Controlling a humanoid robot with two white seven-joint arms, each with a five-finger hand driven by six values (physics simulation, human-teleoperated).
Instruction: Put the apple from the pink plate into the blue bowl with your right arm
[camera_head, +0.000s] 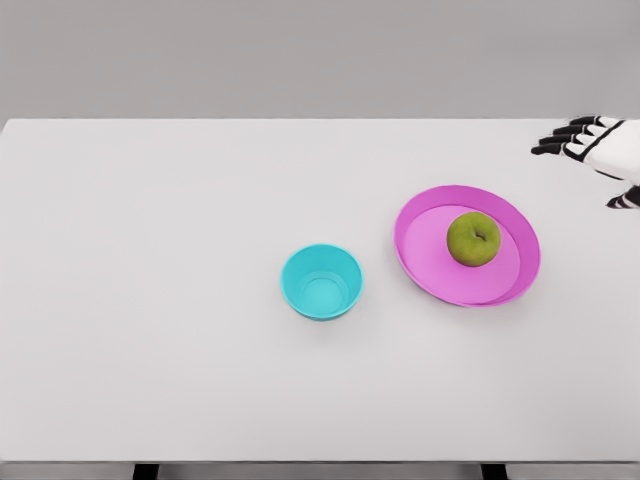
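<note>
A round, olive-green apple (473, 239) with a dark stem dimple is seen resting inside a shallow, glossy pink plate (424, 262), seated slightly toward the plate's 1 o'clock side and touching nothing but the plate's floor. The plate is set on the right half of a broad, pale grey tabletop (150, 300). At roughly 8 o'clock from the plate, near it but clearly apart, a small turquoise-blue plastic bowl (322, 282) is shown upright, its interior holding nothing visible. At about 2 o'clock from the apple, by the picture's right edge, the robot's white-and-black right hand (598, 148) is pictured above the table's far right corner, well apart from the fruit; its dark-tipped fingers (562, 138) are extended toward 9 o'clock and held slightly apart, gripping nothing, while the thumb's base is partly cut off by the frame edge. The rest of the arm is cropped from view. Behind the table, a plain grey backdrop is seen, and two dark table legs are glimpsed along the bottom edge at 7 and 5 o'clock.
</note>
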